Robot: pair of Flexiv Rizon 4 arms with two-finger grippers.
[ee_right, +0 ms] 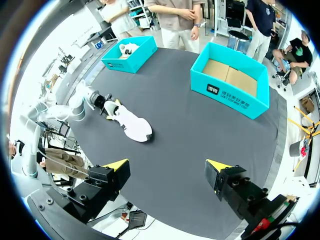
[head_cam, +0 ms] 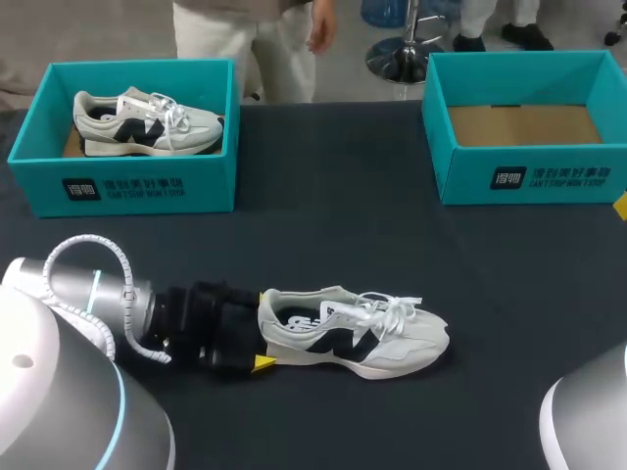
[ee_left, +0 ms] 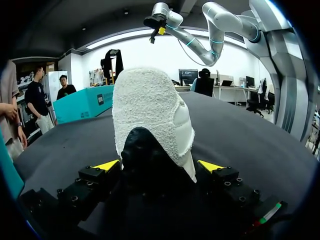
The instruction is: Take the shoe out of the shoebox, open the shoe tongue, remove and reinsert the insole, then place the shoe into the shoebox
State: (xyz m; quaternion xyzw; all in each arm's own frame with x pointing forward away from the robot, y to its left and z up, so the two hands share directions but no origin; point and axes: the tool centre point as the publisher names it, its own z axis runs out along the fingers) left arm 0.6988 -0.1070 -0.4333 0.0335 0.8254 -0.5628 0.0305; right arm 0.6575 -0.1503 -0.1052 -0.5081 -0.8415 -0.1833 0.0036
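1. The left gripper (head_cam: 262, 331) lies low over the table (head_cam: 333, 235), left of its middle and on the side nearer the robot. It points to the right and straddles the heel of the sneaker (head_cam: 358, 333).
2. In the left wrist view the left gripper (ee_left: 158, 167) has the black heel tab and the fuzzy white heel (ee_left: 150, 115) right in its gap. I cannot tell whether it is actually squeezing the heel or only set around it.
3. The sneaker, white and grey with dark side panels and white laces, rests on its side on the table. Its toe points to the right, away from the left gripper, and its tongue and laces are loose.
4. The right gripper (ee_right: 167, 167) hangs high above the table with its fingers (ee_right: 117, 164) spread wide and nothing between them. From there the sneaker (ee_right: 131, 120) shows well below and ahead.
5. A teal shoebox (head_cam: 127, 186) stands at the table's far left corner and holds a second sneaker (head_cam: 147, 122) of the same kind, lying toe to the right.
6. Another teal shoebox (head_cam: 529, 176) stands at the far right corner, showing only its cardboard floor, well apart from the first.
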